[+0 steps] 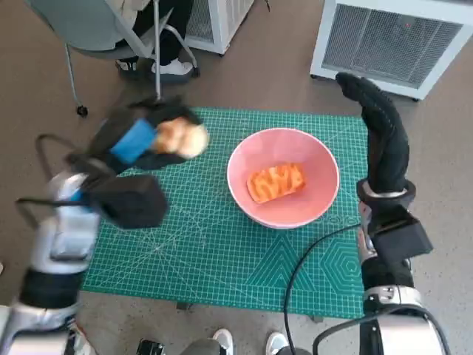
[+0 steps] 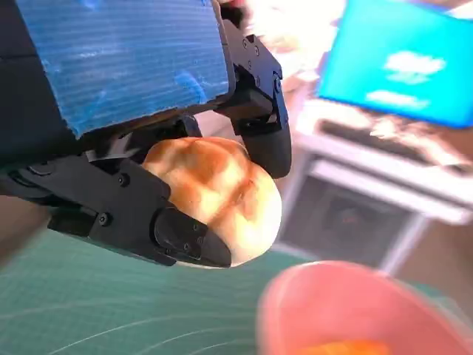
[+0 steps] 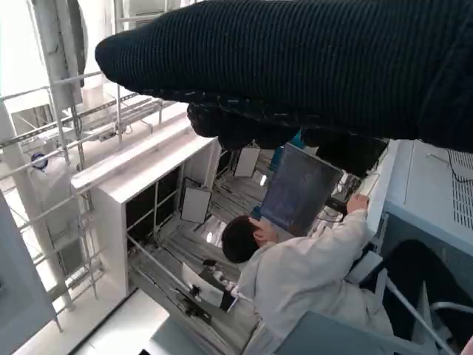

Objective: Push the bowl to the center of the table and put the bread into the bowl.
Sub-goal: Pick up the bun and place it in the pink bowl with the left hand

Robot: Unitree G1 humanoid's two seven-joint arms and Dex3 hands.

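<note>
Right now, nearest to me, my two pale forearms come up from the near left and near right corners, beside the green cutting mat [image 1: 214, 251] that covers the tabletop [image 1: 222, 305]. My left hand [image 1: 137, 140], blue tape across its back, sits at about ten o'clock on the mat, lifted off it, and its fingers [image 2: 185, 240] are closed round a round golden bread roll [image 1: 183, 137]. From behind that hand the roll [image 2: 214, 192] shows clamped between the black fingers, with the mat below it and the pink rim close by.

Just right of the mat's middle stands the pink bowl [image 1: 284, 214], upright on the mat. Inside it lies one orange piece of bread [image 1: 276, 182], flat on the bottom. The roll in my left hand is beside the bowl at its nine o'clock, apart from the rim and outside it.

At three o'clock my right hand [image 1: 380, 122], in its black knitted glove, stretches up past the bowl's far right side, off the mat edge, with nothing in it and the fingers lying long and straight.

Farther off, at about eleven o'clock, a chair [image 1: 96, 29] and a person's feet [image 1: 166, 68] stand on the floor, and a white grilled unit [image 1: 399, 37] sits at one o'clock.
</note>
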